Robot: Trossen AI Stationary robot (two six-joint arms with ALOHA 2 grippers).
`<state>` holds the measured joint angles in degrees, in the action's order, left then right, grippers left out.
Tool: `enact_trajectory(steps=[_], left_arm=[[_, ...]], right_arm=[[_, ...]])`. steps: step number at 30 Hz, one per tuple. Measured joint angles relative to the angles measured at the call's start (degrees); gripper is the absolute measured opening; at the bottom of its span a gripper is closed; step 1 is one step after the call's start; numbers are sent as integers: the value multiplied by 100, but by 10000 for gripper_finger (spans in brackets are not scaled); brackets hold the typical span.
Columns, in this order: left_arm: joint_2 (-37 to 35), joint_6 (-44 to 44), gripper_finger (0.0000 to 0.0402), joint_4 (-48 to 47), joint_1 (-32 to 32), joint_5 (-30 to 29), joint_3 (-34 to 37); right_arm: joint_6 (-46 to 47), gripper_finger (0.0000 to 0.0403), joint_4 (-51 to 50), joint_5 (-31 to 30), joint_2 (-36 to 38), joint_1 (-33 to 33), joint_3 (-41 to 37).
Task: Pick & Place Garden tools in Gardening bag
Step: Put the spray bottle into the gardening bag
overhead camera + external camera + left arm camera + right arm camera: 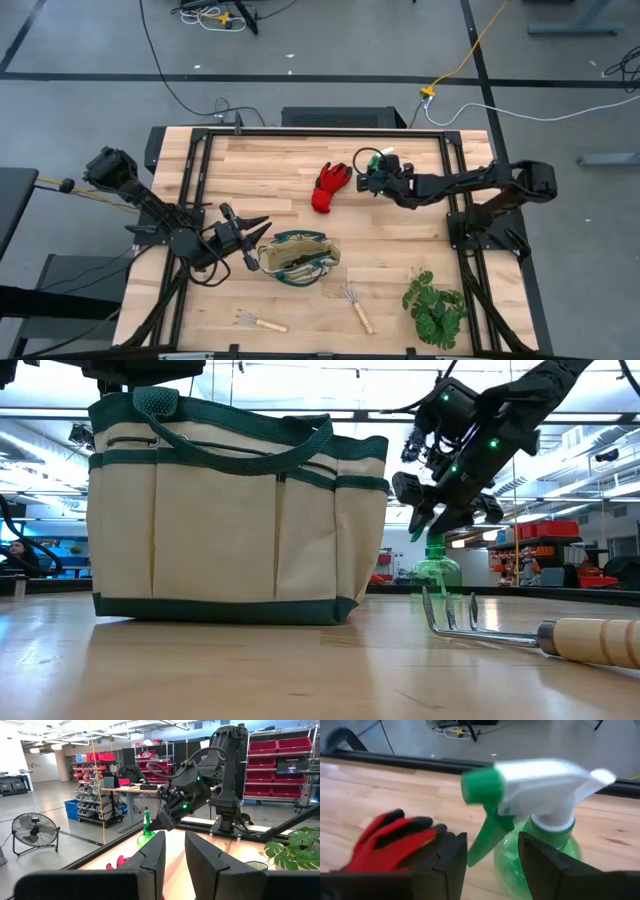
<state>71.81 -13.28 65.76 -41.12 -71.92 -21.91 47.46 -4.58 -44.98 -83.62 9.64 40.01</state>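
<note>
The right pincer (490, 865) hangs open just above the spray bottle (535, 815), holding nothing; the left pincer (262, 229) waits open beside the bag (300, 257).

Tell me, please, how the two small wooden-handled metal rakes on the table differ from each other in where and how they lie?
The left wooden-handled metal rake lies near the table's front edge, below the cream canvas bag's left end; the right wooden-handled metal rake lies further back, below the bag's right end. The left one lies nearly crosswise, tines leftward; the right one lies steeply angled, tines toward the bag. Both rest flat, untouched by either gripper.
</note>
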Motion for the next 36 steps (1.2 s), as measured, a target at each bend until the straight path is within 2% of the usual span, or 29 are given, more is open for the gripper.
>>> enact_trajectory(steps=[6,17,21,28,36], left_arm=[[0,2,80,0,2,-2,0],[0,2,80,-4,1,-2,0],[0,2,80,-63,0,-3,0],[0,4,80,-98,0,-2,2],[0,4,80,-96,1,-2,2]], right_arm=[[-158,178,407,-6,-152,53,0],[-313,172,458,-31,-152,253,0],[-317,141,460,97,-152,272,0],[-405,43,459,241,-152,270,0],[-506,36,581,387,-152,268,0]])
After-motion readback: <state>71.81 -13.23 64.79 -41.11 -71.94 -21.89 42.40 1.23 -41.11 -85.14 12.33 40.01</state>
